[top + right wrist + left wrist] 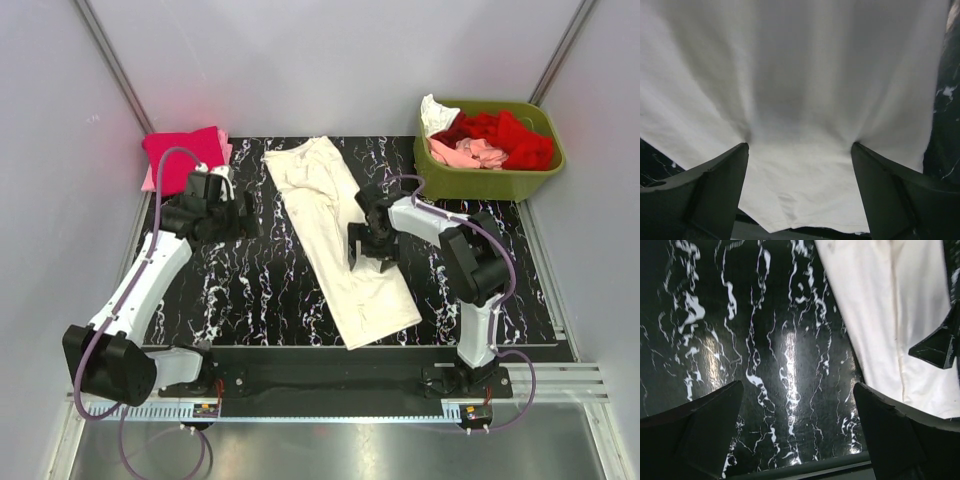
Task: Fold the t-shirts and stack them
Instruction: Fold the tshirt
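A large cream-white t-shirt [335,235] lies as a long folded strip, slanting down the middle of the black marbled mat [250,290]. My right gripper [368,250] is open over its right edge. In the right wrist view both fingertips [742,150] press into the cloth [800,75], which puckers at each tip, and nothing is pinched between them. My left gripper [245,215] hovers open over bare mat, just left of the shirt [890,315], with nothing between its fingers [798,390]. A folded magenta-red t-shirt [182,155] rests on a pale pink one [150,182] at the back left.
An olive-green bin [480,182] at the back right holds crumpled red [505,135], pink [470,152] and white [435,112] t-shirts. Grey walls close in the sides and back. A metal rail [330,385] runs along the near edge by the arm bases.
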You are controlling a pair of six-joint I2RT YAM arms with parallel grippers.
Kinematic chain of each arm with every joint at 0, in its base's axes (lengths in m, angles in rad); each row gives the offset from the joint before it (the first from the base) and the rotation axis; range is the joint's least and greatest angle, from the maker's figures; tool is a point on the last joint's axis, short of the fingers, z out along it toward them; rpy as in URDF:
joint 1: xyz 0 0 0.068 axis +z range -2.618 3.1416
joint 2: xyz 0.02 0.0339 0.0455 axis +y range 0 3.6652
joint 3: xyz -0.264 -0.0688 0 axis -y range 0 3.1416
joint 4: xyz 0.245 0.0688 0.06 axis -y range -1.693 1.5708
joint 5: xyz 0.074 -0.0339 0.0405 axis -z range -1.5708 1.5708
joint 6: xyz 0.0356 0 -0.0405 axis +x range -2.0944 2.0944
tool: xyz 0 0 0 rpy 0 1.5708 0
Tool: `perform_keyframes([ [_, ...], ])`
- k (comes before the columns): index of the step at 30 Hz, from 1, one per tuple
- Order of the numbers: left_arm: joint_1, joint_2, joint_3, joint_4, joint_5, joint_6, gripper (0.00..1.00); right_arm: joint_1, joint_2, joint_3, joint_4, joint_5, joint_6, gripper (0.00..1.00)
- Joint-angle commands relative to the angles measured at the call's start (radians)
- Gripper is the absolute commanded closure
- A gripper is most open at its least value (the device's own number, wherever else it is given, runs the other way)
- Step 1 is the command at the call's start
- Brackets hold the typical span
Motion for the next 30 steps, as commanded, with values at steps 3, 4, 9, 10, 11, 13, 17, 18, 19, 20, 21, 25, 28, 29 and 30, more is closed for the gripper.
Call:
perform_keyframes([
  [3, -0.002, -0.03, -0.067, 0.091, 0.035, -0.051, 0.01, 0.01, -0.103, -0.142, 0.109, -0.198, 0.098, 0.11],
  [4, -0.002, -0.029, -0.072, 0.095, 0.038, -0.056, 0.01, 0.01, -0.118, -0.155, 0.121, -0.229, 0.109, 0.12],
  [9, -0.002, -0.016, -0.067, 0.123, 0.048, -0.073, 0.01, 0.09, -0.157, -0.207, 0.217, -0.427, 0.253, 0.14],
  [10, -0.002, -0.012, -0.066, 0.123, 0.048, -0.073, 0.01, 0.122, -0.151, -0.2, 0.228, -0.446, 0.273, 0.14],
  [11, -0.003, 0.002, -0.064, 0.128, 0.047, -0.073, 0.01, 0.18, -0.143, -0.19, 0.254, -0.469, 0.311, 0.14],
  [13, -0.002, 0.022, -0.053, 0.131, 0.048, -0.071, 0.01, 0.242, -0.117, -0.161, 0.305, -0.568, 0.354, 0.13],
  [17, -0.003, 0.121, -0.009, 0.148, 0.054, -0.051, 0.01, 0.291, -0.1, -0.137, 0.493, -0.748, 0.437, 0.12],
  [18, -0.003, 0.145, 0.023, 0.146, 0.058, -0.047, 0.01, 0.283, -0.1, -0.103, 0.492, -0.804, 0.422, 0.13],
  [19, -0.003, 0.169, 0.042, 0.14, 0.062, -0.045, 0.01, 0.276, -0.103, -0.065, 0.442, -0.788, 0.38, 0.14],
  [20, -0.003, 0.212, 0.057, 0.134, 0.068, -0.045, 0.01, 0.267, -0.114, -0.025, 0.282, -0.739, 0.261, 0.14],
  [21, -0.005, 0.227, 0.074, 0.134, 0.074, -0.046, 0.01, 0.257, -0.141, 0.054, 0.202, -0.598, 0.203, 0.12],
  [25, -0.035, 0.264, 0.043, 0.189, 0.094, -0.082, 0.01, 0.15, -0.188, 0.138, -0.066, -0.221, 0.042, 0.1],
  [28, -0.066, 0.333, 0.04, 0.233, 0.108, -0.111, 0.01, 0.026, -0.197, 0.075, -0.127, -0.139, -0.022, 0.1],
  [29, -0.072, 0.359, 0.051, 0.24, 0.111, -0.114, 0.01, 0.003, -0.2, 0.052, -0.127, -0.131, -0.032, 0.11],
  [30, -0.077, 0.388, 0.084, 0.255, 0.113, -0.117, 0.01, -0.014, -0.204, 0.01, -0.126, -0.115, -0.041, 0.11],
])
